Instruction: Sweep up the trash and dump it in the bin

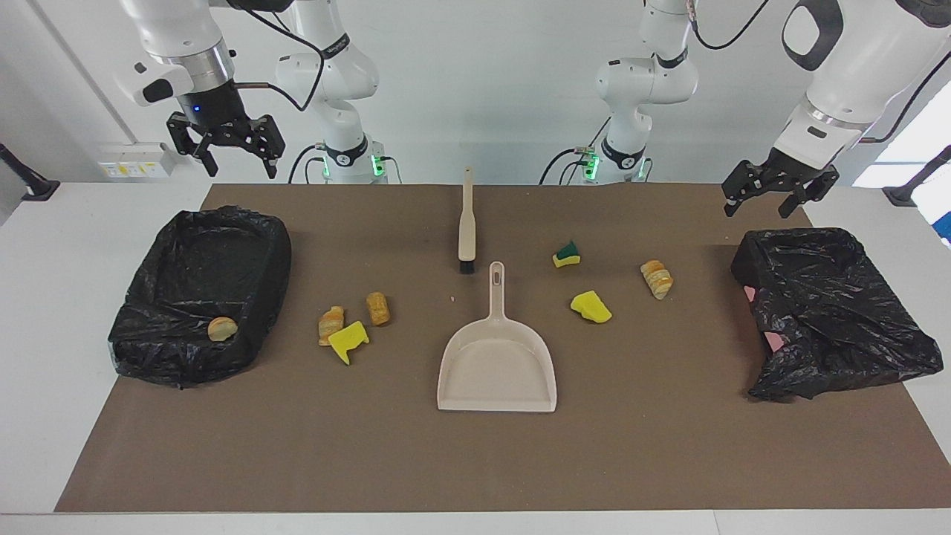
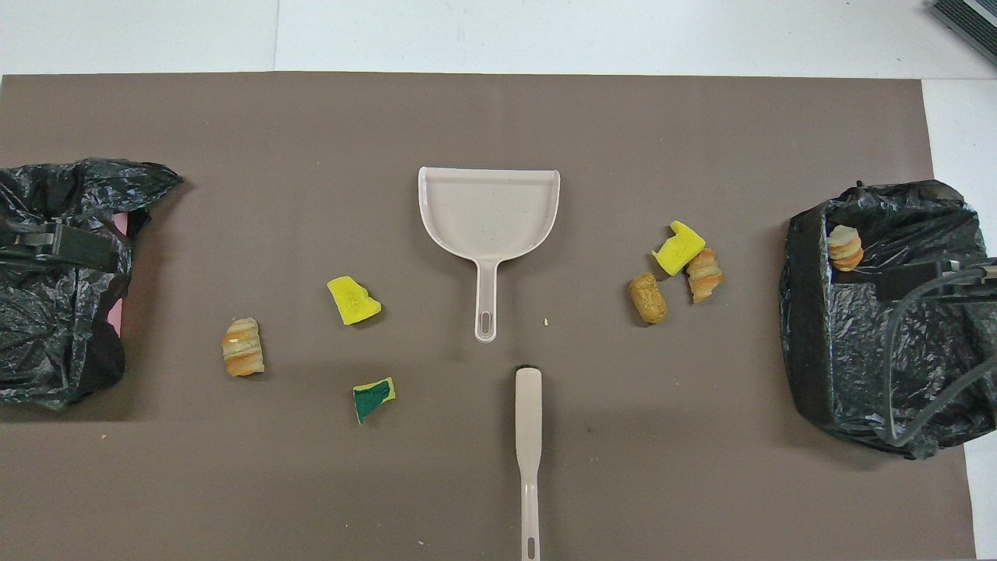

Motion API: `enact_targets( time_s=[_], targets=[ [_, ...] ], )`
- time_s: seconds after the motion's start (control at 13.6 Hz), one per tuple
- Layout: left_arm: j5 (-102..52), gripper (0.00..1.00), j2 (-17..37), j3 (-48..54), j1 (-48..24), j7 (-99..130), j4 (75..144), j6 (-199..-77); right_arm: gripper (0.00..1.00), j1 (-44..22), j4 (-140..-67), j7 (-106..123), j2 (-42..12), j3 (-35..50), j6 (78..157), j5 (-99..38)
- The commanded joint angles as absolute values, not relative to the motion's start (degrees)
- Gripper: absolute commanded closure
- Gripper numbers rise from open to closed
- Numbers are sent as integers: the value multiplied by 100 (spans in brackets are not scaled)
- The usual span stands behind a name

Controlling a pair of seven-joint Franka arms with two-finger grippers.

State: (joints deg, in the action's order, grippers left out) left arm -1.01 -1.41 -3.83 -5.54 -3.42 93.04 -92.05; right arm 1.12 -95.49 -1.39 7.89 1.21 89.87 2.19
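Item: sweeping set — dustpan (image 1: 496, 364) lying flat at mid-desk, mouth facing away from the robots, handle pointing at the brush (image 1: 466, 223), which is lying nearer the robots, bristles toward the pan; both seem laid out for an easy pick-up, one tool per arm.

Trash: three pieces (image 1: 349, 324) clustering toward the right arm's end, three more (image 1: 591, 306) lying scattered toward the left arm's end; one roll (image 1: 222, 328) is already sitting in the bag-lined bin (image 1: 148, 319).

A second bagged bin (image 1: 832, 312) is sitting at the left arm's end.

Left pincer (image 1: 780, 199) and right pincer (image 1: 234, 154) are hanging open and empty, each over its own bin, waiting.

Surface: brown mat (image 1: 475, 461) covering a white desk (image 1: 44, 357); pale wall, power sockets (image 1: 134, 167).
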Motion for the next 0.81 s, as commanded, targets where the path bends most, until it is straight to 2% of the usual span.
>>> enact_targets(
  time_s=[0.0,0.74],
  targets=[
    [-9,0,-281,-334,-527,-404,9342,-9158,0,167,-9598,-79,870,132,8991,97],
    [-9,0,-325,-325,-580,-404,9422,-9167,0,202,-9668,-53,923,123,8921,97]
  ],
)
